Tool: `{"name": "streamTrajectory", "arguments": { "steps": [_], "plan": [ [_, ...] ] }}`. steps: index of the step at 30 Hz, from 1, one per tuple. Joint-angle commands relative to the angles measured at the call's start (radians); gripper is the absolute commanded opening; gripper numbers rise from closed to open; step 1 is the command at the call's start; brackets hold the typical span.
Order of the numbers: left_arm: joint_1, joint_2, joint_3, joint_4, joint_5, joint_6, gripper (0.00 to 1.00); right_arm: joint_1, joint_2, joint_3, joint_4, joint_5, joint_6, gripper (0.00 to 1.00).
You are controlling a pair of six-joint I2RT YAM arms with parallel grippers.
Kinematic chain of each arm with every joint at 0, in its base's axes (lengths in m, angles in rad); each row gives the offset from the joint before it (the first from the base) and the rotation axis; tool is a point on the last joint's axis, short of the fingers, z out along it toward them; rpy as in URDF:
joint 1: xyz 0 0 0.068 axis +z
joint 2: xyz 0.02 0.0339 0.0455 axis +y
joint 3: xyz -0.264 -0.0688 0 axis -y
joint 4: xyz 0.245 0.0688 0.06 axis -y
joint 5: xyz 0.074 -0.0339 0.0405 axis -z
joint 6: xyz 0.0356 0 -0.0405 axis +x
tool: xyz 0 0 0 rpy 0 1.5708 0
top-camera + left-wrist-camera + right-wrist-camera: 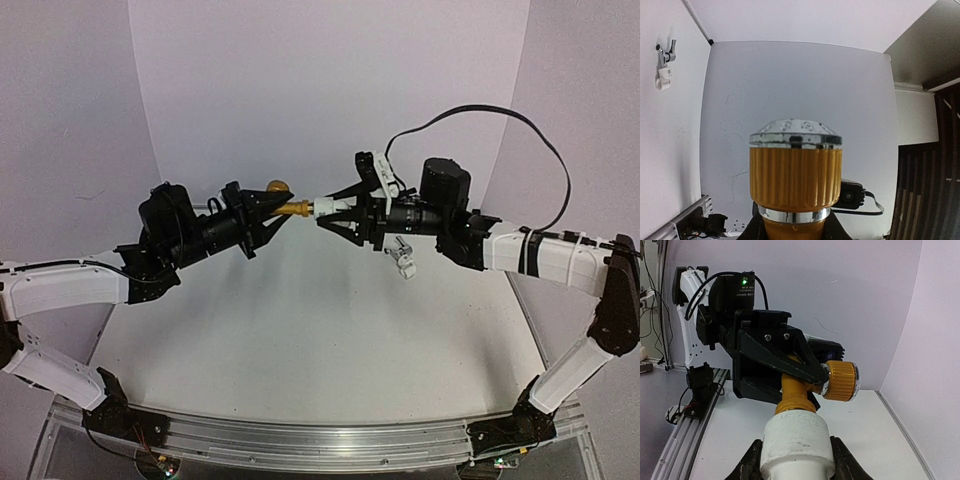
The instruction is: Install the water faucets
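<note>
Brass-gold faucet [292,208] hung above the table [300,340] in the top view, with the left gripper [272,213] clamped on its body and the right gripper [322,211] closed round the white fitting [327,206] at its end. The silver faucet [403,254] lay on the table beneath the right gripper. From the left wrist, the gold ribbed knob [796,172] filled the foreground. From the right wrist, the fitting sat between the fingers [747,464] — gold stem touching its top.

Gold faucet [295,209]: polished brass-look metal; ribbed knob [795,172] capped with glossy chrome. White fitting [797,440] on its end: matt plastic, faintly rough. Silver faucet [400,246], right of centre on counter [300,340]: shiny metal. Left tool [279,212], right tool [326,211]: matt black plastic. Counter: smooth matt white. Near rail [320,440]: brushed aluminium.
</note>
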Motion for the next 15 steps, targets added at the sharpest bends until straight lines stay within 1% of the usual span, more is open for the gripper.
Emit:
{"name": "streamTrajectory", "arguments": {
  "steps": [1, 5, 10, 15],
  "plan": [
    [-0.062, -0.016, 0.062, 0.045, 0.125, 0.187, 0.0, 0.037, 0.024, 0.065, 0.072, -0.071, 0.152, 0.0],
    [-0.063, -0.018, 0.074, 0.057, 0.154, 0.254, 0.0, 0.037, 0.032, 0.062, 0.135, -0.12, 0.283, 0.0],
    [-0.063, -0.011, 0.057, 0.058, 0.172, 0.292, 0.0, 0.037, 0.032, 0.058, 0.171, -0.148, 0.383, 0.0],
    [-0.063, -0.007, 0.058, 0.062, 0.182, 0.375, 0.0, 0.037, 0.054, 0.055, 0.27, -0.191, 0.523, 0.0]
  ]
}}
